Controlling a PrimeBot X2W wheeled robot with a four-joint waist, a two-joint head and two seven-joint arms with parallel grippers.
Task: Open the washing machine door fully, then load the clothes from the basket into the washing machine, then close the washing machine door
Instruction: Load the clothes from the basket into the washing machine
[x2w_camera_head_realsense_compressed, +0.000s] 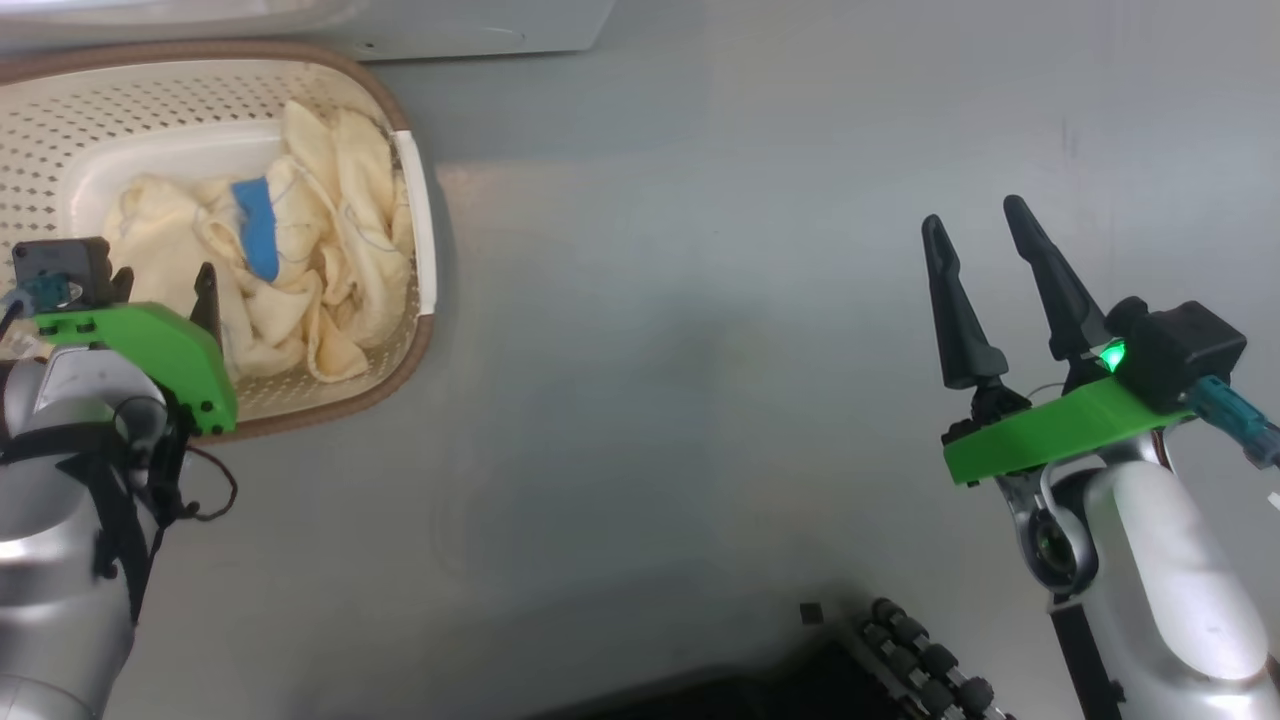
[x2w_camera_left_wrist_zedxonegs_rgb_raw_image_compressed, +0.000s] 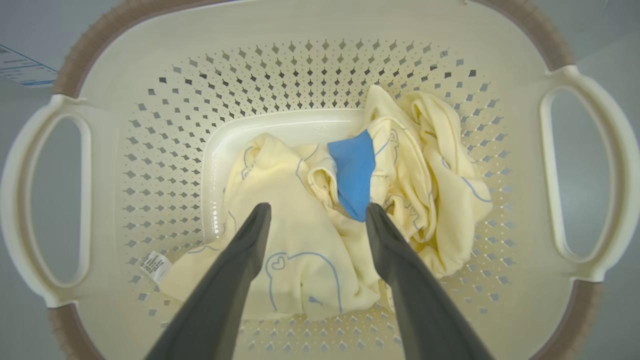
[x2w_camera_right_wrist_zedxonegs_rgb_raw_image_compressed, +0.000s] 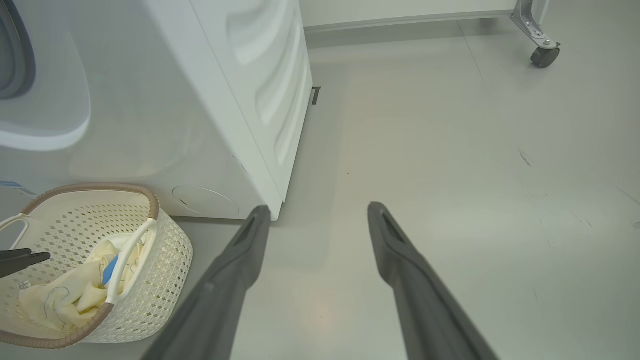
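Left gripper (x2w_camera_left_wrist_zedxonegs_rgb_raw_image_compressed: 317, 207) fingers spread wide, nothing held, pointing aslant down into basket (x2w_camera_left_wrist_zedxonegs_rgb_raw_image_compressed: 310, 65), tips over heap. Clothes (x2w_camera_left_wrist_zedxonegs_rgb_raw_image_compressed: 440, 175) crumpled on basket bottom, blue patch showing, heap short of both handles. Basket on floor (x2w_camera_head_realsense_compressed: 700, 300), close by washing machine (x2w_camera_right_wrist_zedxonegs_rgb_raw_image_compressed: 150, 100). Right gripper (x2w_camera_head_realsense_compressed: 975, 212) likewise spread, empty, well aside over floor.

Wide bare floor (x2w_camera_head_realsense_compressed: 700, 350) is lying open between the basket (x2w_camera_head_realsense_compressed: 150, 110) and the right claw (x2w_camera_head_realsense_compressed: 972, 212), whose spread fingers are pointing over open floor. The washing machine (x2w_camera_right_wrist_zedxonegs_rgb_raw_image_compressed: 235, 75) is standing just behind the basket, walling off that side. The left claw (x2w_camera_left_wrist_zedxonegs_rgb_raw_image_compressed: 317, 206), fingers apart, is hanging over the basket's open mouth, with perforated walls and both handles ringing the clothes (x2w_camera_left_wrist_zedxonegs_rgb_raw_image_compressed: 300, 250) below
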